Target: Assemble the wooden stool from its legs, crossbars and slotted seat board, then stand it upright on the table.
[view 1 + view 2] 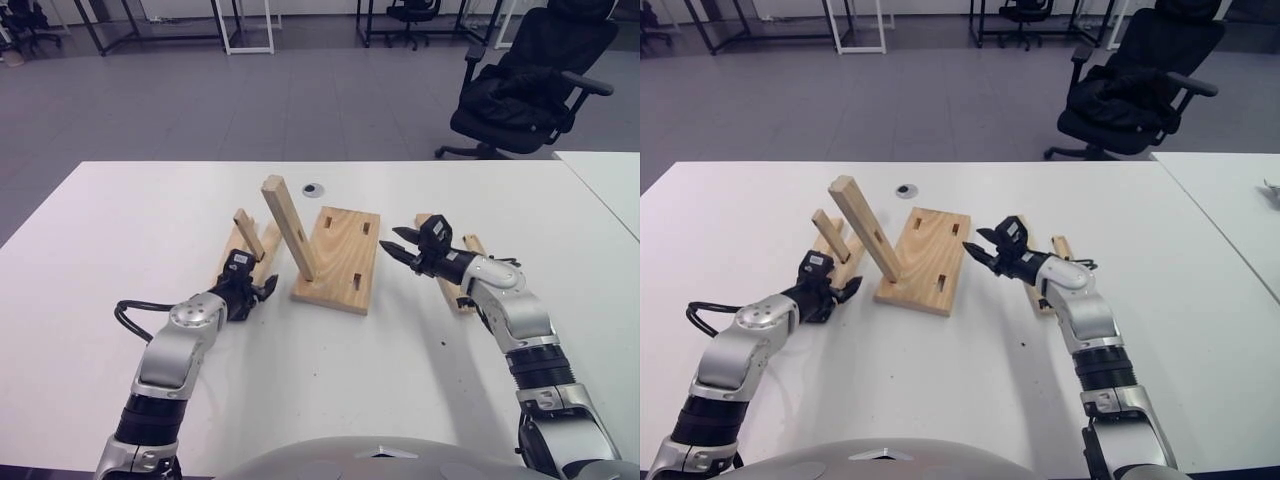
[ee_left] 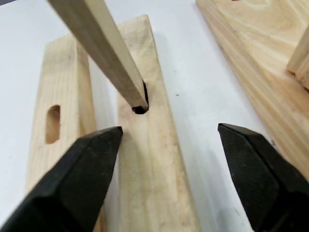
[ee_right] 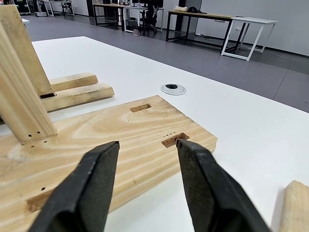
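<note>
Two flat legs (image 1: 267, 242) lie at the tips of the left gripper (image 1: 266, 290) in the head view; the right gripper (image 1: 392, 246), open and empty, has the slotted seat board (image 1: 338, 258) just beside its tips, one tilted leg (image 1: 290, 228) standing in it. The left wrist view shows wide-open fingers (image 2: 91, 154) either side of one flat leg, gripping nothing, a crossbar (image 2: 99, 46) slotted in just ahead. The right wrist view shows the board just ahead of the spread fingers.

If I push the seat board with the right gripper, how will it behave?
Probably slides stiffly as one slab: seat board lies flat on smooth table. Its slanted leg, seated in one slot, may wobble or topple.
</note>
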`<control>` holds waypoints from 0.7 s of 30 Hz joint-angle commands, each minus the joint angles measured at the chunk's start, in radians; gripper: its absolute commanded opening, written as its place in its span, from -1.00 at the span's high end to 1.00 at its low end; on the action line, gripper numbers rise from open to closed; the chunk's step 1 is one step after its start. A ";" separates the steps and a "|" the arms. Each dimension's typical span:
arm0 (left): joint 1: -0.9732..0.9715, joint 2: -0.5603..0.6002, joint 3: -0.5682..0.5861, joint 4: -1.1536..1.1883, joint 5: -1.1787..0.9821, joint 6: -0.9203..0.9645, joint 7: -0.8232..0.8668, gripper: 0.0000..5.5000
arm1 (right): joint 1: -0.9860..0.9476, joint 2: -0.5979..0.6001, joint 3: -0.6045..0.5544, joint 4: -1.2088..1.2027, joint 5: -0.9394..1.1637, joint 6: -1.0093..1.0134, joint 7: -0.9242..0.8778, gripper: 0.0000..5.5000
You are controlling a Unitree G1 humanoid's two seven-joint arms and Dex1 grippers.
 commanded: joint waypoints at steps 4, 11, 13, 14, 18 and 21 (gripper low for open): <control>0.031 -0.008 0.013 0.022 -0.005 0.009 -0.010 -0.33 | 0.012 0.008 0.006 -0.012 -0.003 0.008 -0.008 0.20; 0.026 0.022 -0.026 0.026 0.024 0.026 -0.027 -0.04 | 0.002 0.008 0.008 -0.007 -0.006 0.007 -0.014 0.20; 0.027 0.038 -0.048 0.027 0.042 0.025 -0.030 0.07 | -0.002 0.012 0.011 -0.006 -0.008 0.005 -0.018 0.20; 0.029 0.047 -0.057 0.031 0.053 0.020 -0.026 0.14 | 0.000 0.013 0.011 -0.008 -0.008 0.004 -0.019 0.20; 0.015 0.036 -0.024 0.062 0.056 -0.029 -0.012 0.24 | -0.006 0.017 -0.001 -0.002 -0.006 0.007 -0.031 0.20; -0.058 -0.037 0.093 0.017 -0.047 -0.068 -0.005 0.24 | -0.053 0.022 -0.051 0.034 0.015 0.058 -0.079 0.20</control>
